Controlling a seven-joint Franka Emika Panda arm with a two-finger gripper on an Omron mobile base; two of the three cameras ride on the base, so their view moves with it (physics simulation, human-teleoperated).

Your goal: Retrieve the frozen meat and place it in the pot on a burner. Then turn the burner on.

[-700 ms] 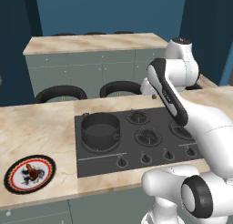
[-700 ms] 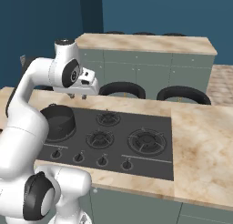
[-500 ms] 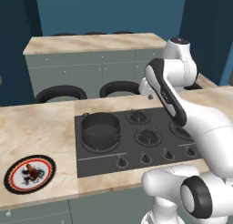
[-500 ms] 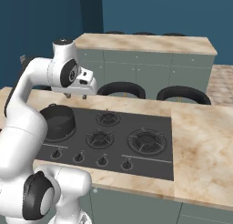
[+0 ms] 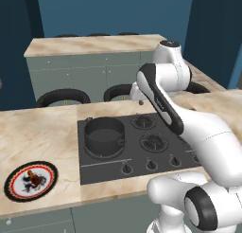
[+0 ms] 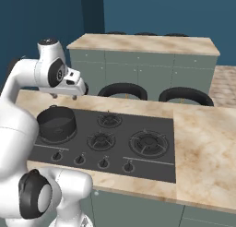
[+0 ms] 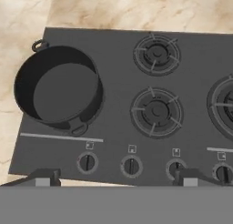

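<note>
The dark grey, low cylindrical metal pot (image 5: 104, 135) sits empty on the black cooktop's (image 6: 138, 164) left burner. The small reddish-brown frozen meat chunk (image 5: 32, 178) lies on the round black-and-red patterned plate (image 5: 13, 191) on the marble worktop (image 5: 42, 132). The pincer (image 7: 116, 175) hangs above the cooktop, fingers spread wide, holding nothing.

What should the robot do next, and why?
Probably swing the open pincer left toward the plate, where a small reddish-brown lump that looks like the meat lies. The pot on the stove is empty, and the pincer hangs high over the knobs holding nothing, so the meat has to be fetched first.
</note>
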